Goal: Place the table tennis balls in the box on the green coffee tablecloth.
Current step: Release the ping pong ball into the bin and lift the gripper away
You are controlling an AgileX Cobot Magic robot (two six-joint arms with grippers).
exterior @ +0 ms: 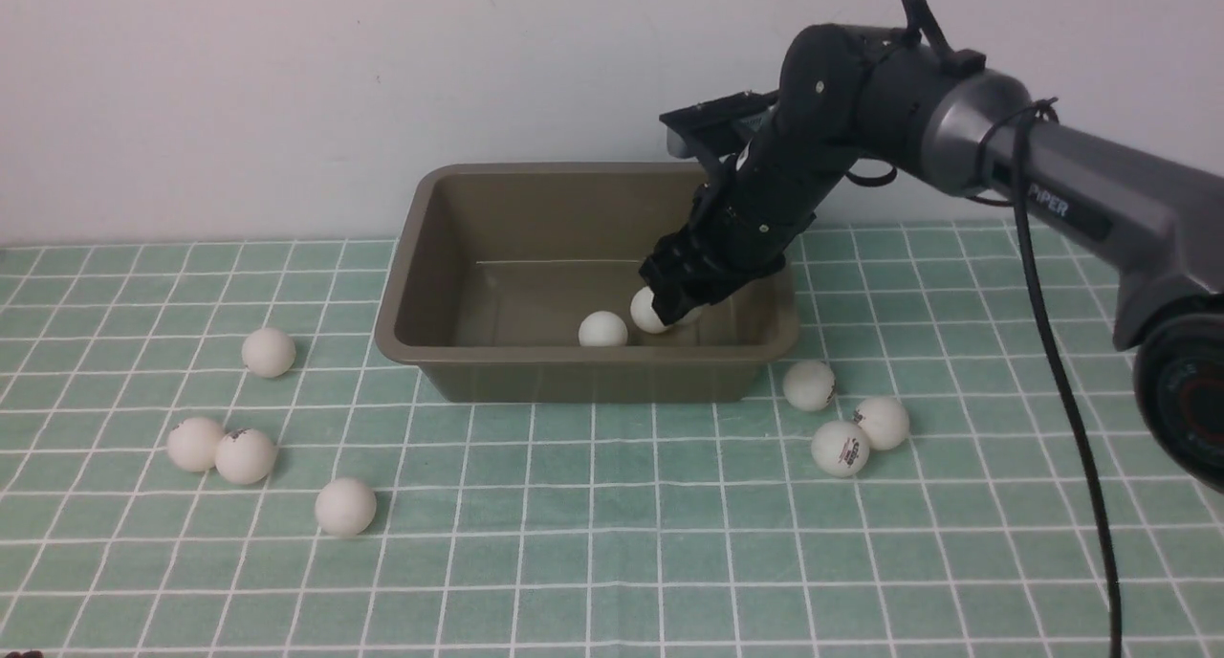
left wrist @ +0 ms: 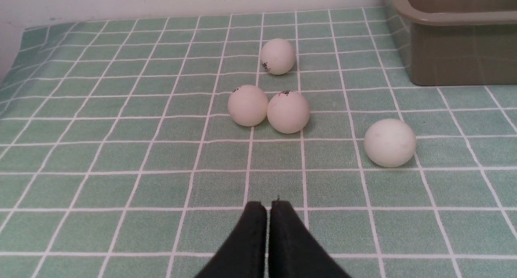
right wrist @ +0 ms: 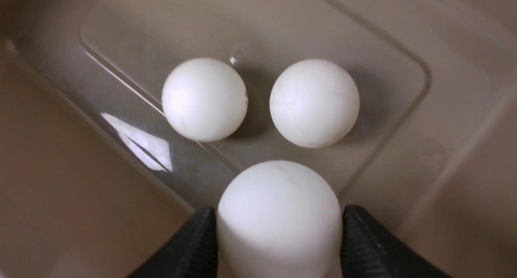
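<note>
inside the centre-frame olive-brown plastic box (exterior: 593,361), right fingers (exterior: 672,290) are gripping a third matte white ball (right wrist: 278,217); seven are lying on the mint-green gridded tablecloth (exterior: 612,562), left fingers (left wrist: 255,229) closed.

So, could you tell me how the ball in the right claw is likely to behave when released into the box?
A smooth sphere, the held ball will probably roll when the right claw opens. The box walls should contain it. It may nudge the two resting balls beyond it.
</note>
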